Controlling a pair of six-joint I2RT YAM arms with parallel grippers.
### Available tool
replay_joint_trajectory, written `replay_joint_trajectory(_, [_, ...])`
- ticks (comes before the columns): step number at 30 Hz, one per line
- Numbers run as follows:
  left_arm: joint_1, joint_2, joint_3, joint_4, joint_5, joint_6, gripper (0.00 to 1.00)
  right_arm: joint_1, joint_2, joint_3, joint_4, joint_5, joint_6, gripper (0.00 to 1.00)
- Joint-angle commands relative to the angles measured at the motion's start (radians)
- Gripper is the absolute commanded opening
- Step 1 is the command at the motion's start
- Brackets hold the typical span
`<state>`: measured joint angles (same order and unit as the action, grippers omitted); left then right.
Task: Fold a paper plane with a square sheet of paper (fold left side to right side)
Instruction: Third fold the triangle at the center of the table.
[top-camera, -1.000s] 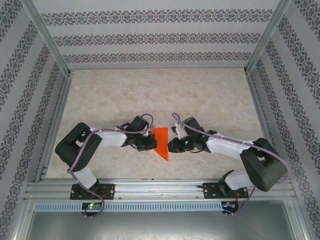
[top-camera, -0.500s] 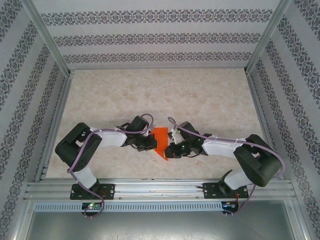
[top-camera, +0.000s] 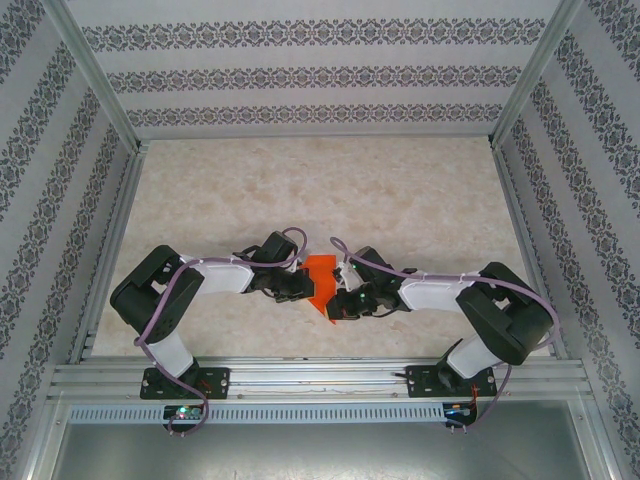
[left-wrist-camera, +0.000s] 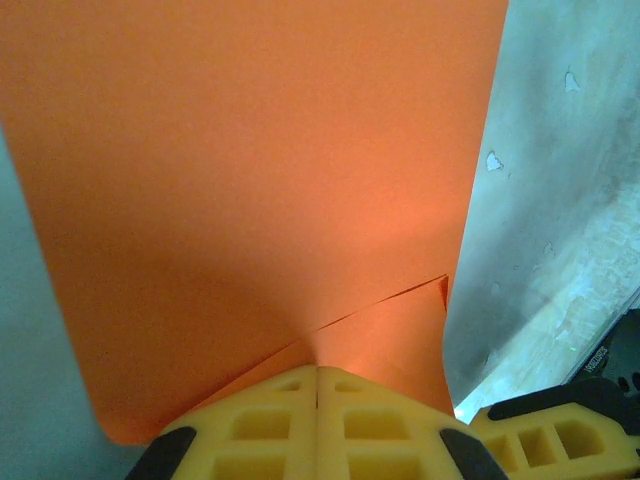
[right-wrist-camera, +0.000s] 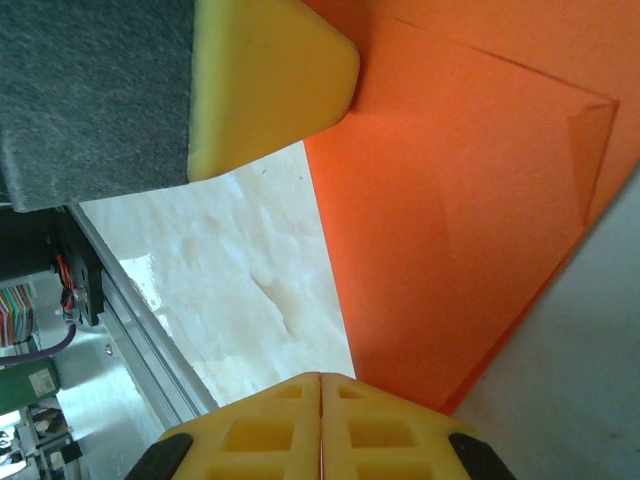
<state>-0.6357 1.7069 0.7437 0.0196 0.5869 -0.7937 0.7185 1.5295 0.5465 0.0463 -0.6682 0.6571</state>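
Note:
The square sheet of paper (top-camera: 320, 272) is bright orange-red and folded into a narrower pointed shape, its tip toward the near edge. It lies between my two grippers on the table. My left gripper (top-camera: 298, 290) is shut on the paper's left edge; in the left wrist view the paper (left-wrist-camera: 260, 180) creases and rises straight out of the closed gripper (left-wrist-camera: 318, 370). My right gripper (top-camera: 337, 308) is shut at the paper's lower right tip. In the right wrist view the paper (right-wrist-camera: 460, 220) runs under the edge of the closed gripper (right-wrist-camera: 321, 378), not into the seam.
The pale marbled table (top-camera: 300, 180) stretches behind the arms, walled by patterned panels. An aluminium rail (top-camera: 320, 375) runs along the near edge. The left gripper's yellow finger (right-wrist-camera: 260, 80) sits close above the paper in the right wrist view.
My right gripper has slid left and slightly toward the near edge, reaching the paper's lower tip. The left gripper and the paper have stayed put.

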Motion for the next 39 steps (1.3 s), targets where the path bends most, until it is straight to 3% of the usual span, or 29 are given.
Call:
replay_joint_trajectory(1, [-0.008,0.045,-0.01,-0.044,-0.038,0.008,0.05,0.016,0.019,-0.005,0.017,-0.007,0.012,0.08])
replay_joint_trajectory(26, [-0.005,0.048,-0.009,-0.056,-0.044,0.006,0.05,0.041,0.064,-0.041,0.02,-0.002,0.035,0.07])
replay_joint_trajectory(39, [0.002,0.05,-0.012,-0.064,-0.051,-0.001,0.05,0.053,-0.033,-0.115,-0.046,-0.003,0.044,0.02])
